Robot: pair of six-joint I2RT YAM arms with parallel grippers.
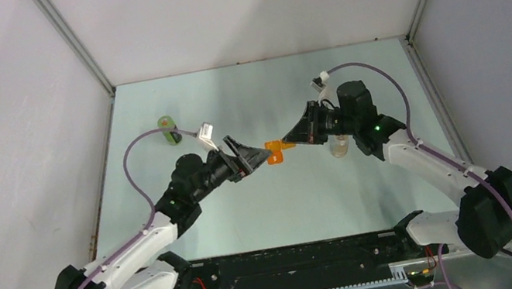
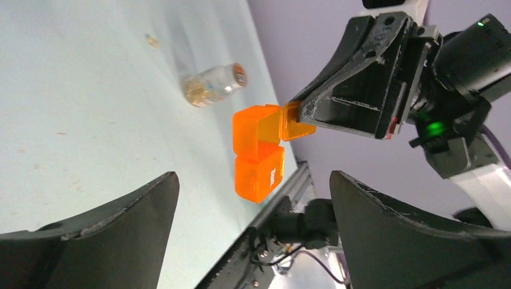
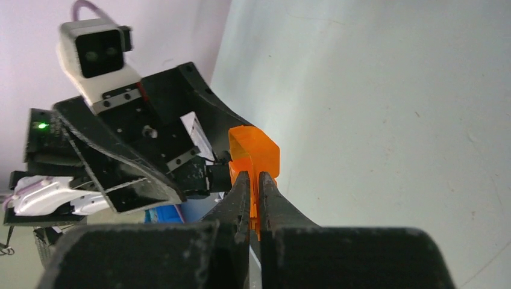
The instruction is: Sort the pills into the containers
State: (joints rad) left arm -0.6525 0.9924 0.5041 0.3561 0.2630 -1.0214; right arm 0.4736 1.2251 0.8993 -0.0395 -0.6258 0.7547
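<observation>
The orange box (image 1: 279,150) hangs above the middle of the table between both arms. One of its lids stands open (image 2: 258,158). My right gripper (image 1: 290,141) is shut on a thin orange flap of the box (image 3: 254,188). My left gripper (image 1: 261,158) is open, its fingers (image 2: 138,208) wide on either side and just short of the box, touching nothing. The green bottle (image 1: 169,130) stands at the back left. The clear orange-topped vial (image 1: 339,146) holds pale pills (image 2: 212,85) and sits under my right wrist. One loose pill (image 2: 152,40) lies on the table beyond it.
Pale side walls close in the table on the left and right, with metal frame posts (image 1: 75,45) at the back corners. The black rail (image 1: 296,259) between the arm bases runs along the near edge.
</observation>
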